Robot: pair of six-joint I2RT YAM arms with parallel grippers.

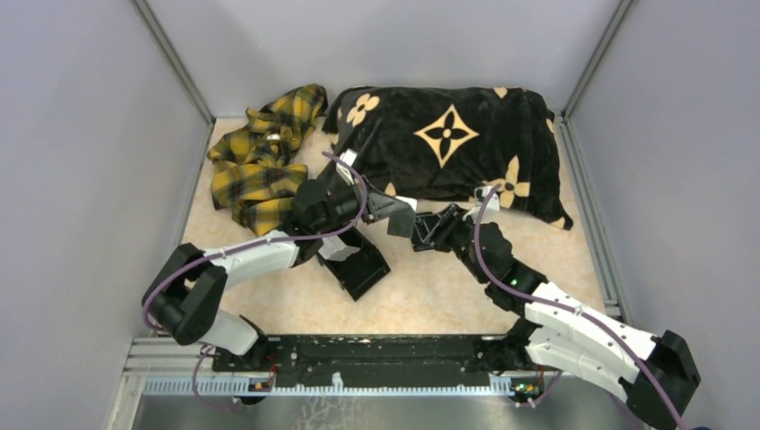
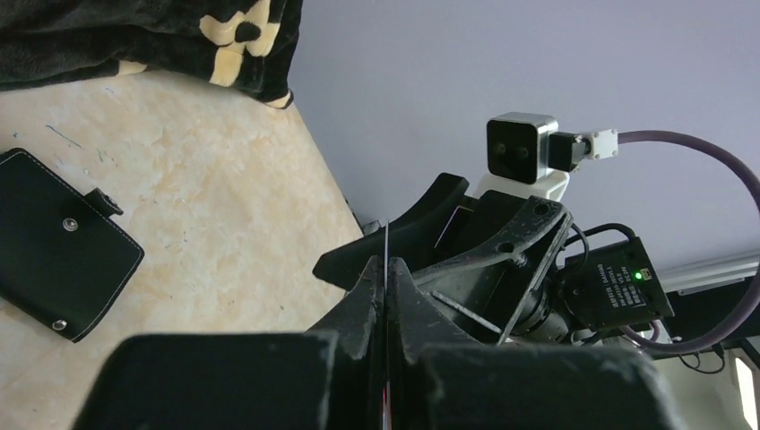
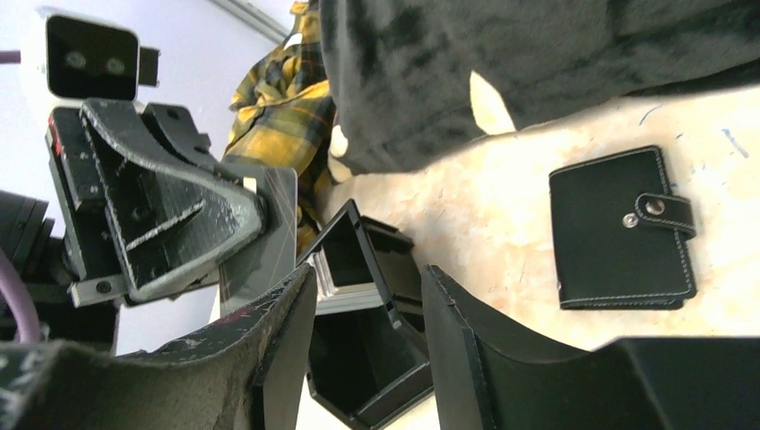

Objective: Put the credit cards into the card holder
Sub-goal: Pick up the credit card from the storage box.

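My left gripper [image 2: 386, 269] is shut on a thin credit card [image 2: 385, 244], seen edge-on between its fingers. In the right wrist view that card [image 3: 269, 219] shows as a grey panel held up in the air above the table. My right gripper [image 3: 369, 276] faces it, open, with nothing between its fingers; the card stands just outside its left finger. In the top view both grippers [image 1: 394, 212] [image 1: 421, 231] meet at mid-table. The card holder [image 3: 623, 228] lies shut but unsnapped flat on the table, also at the left of the left wrist view [image 2: 63, 246].
A black tray [image 1: 363, 269] lies below the grippers with a stack of pale cards [image 3: 345, 279] at one end. A black blanket with beige flowers [image 1: 448, 143] fills the back. A yellow plaid cloth [image 1: 260, 161] lies at the back left. Grey walls enclose the table.
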